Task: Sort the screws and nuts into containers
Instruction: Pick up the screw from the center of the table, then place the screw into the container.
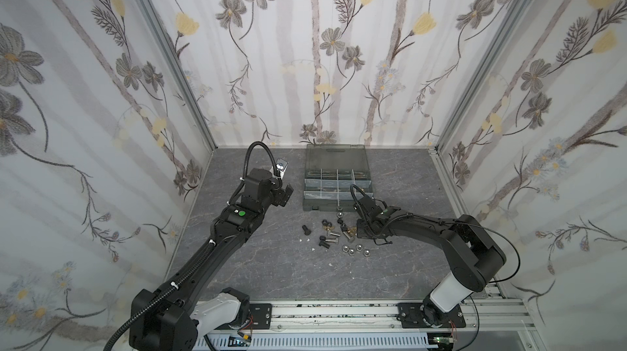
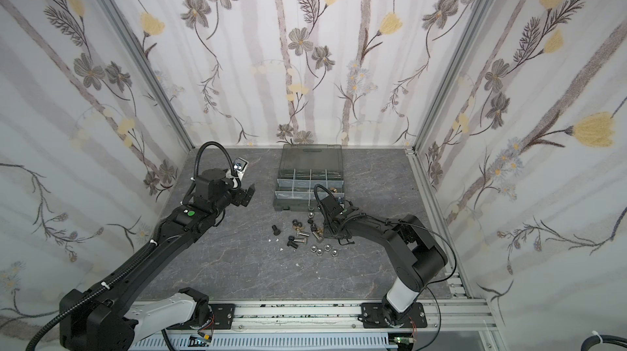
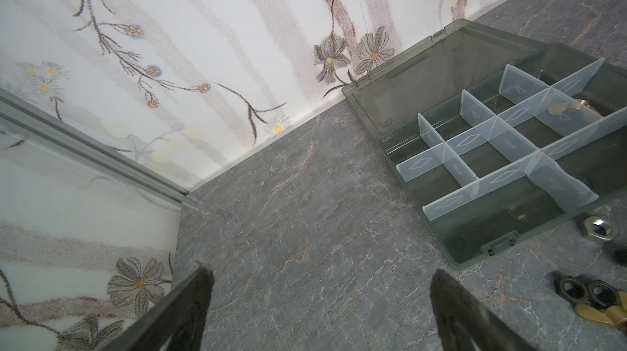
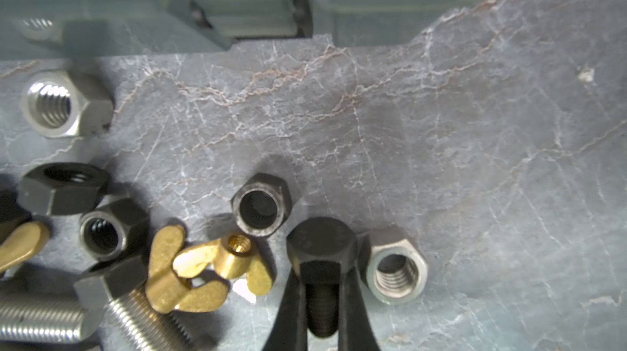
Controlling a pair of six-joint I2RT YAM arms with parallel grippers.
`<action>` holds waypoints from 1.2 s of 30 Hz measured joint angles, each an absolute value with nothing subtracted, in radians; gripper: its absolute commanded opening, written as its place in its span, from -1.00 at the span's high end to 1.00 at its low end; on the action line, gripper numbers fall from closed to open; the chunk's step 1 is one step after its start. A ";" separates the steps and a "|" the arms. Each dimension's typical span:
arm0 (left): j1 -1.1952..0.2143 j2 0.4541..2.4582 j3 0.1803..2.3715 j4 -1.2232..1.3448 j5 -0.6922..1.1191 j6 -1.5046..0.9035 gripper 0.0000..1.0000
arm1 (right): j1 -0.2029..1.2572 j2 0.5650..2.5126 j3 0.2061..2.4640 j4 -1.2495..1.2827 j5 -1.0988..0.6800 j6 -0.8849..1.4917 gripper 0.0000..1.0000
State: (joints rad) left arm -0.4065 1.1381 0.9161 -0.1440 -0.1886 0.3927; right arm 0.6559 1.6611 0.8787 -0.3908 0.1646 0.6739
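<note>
In the right wrist view my right gripper (image 4: 321, 286) is shut on a black hex-head screw (image 4: 321, 247), one finger on each side of its threaded shank, low over the table. Loose nuts lie around it: a silver hex nut (image 4: 397, 273), a black one (image 4: 261, 205) and brass wing nuts (image 4: 203, 267). Silver screws (image 4: 146, 318) lie beside them. Both top views show this pile (image 1: 339, 235) (image 2: 307, 235) just in front of the containers, an open grey case (image 1: 322, 206) (image 2: 291, 206). My left gripper (image 1: 288, 193) (image 3: 320, 270) hangs open and holds nothing, left of the case.
The case's smoky lid (image 1: 337, 155) lies open flat toward the back wall. A brass piece (image 3: 570, 110) sits in one compartment behind a translucent divider. A black screw (image 1: 306, 229) and silver domed nuts (image 1: 354, 249) lie at the pile's edges. Papered walls enclose the table.
</note>
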 measured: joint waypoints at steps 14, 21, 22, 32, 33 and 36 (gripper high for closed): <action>-0.407 1.141 0.916 -0.144 -0.206 0.397 -1.00 | 0.548 1.594 1.175 -0.574 0.156 0.482 1.00; -0.412 1.137 0.914 -0.144 -0.217 0.397 -1.00 | 0.483 1.732 1.291 -0.573 0.162 0.366 1.00; -0.413 1.136 0.914 -0.144 -0.218 0.397 -1.00 | 0.481 1.755 1.306 -0.570 0.160 0.352 1.00; -0.418 1.127 0.907 -0.144 -0.231 0.400 -1.00 | 0.456 1.882 1.369 -0.544 0.159 0.278 0.97; -0.418 1.127 0.907 -0.144 -0.232 0.400 -1.00 | 0.455 1.888 1.372 -0.538 0.159 0.275 0.95; -0.418 1.128 0.907 -0.144 -0.233 0.402 -1.00 | 0.453 1.905 1.377 -0.513 0.162 0.270 0.89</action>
